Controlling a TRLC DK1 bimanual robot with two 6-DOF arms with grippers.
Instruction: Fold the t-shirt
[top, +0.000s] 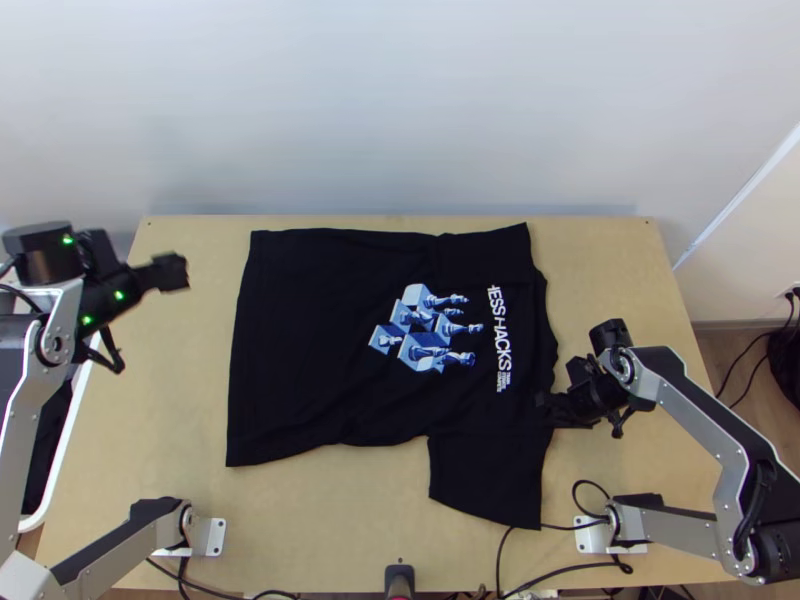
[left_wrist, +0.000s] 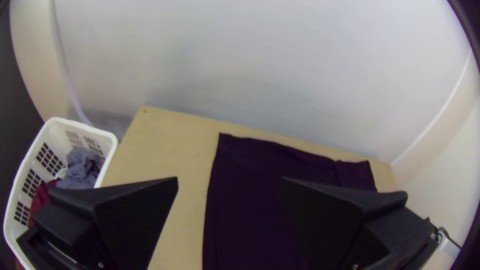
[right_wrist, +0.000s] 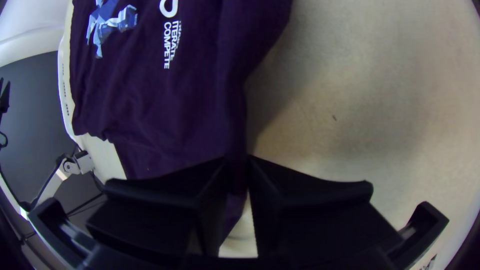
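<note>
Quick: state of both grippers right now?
Left gripper: open, holding nothing.
Right gripper: closed on the t-shirt's edge, beside the sleeve nearer the arms' bases.

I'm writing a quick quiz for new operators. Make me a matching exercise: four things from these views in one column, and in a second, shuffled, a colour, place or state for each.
Column 1
1. t-shirt
2. basket
3. left end effector
4. right end effector

Column 2
A. open, off to one side of the garment
B. spread out on the table, its print showing
C. closed on an edge of dark fabric
D. white, with cloth items inside

Right pairs: 1-B; 2-D; 3-A; 4-C
</note>
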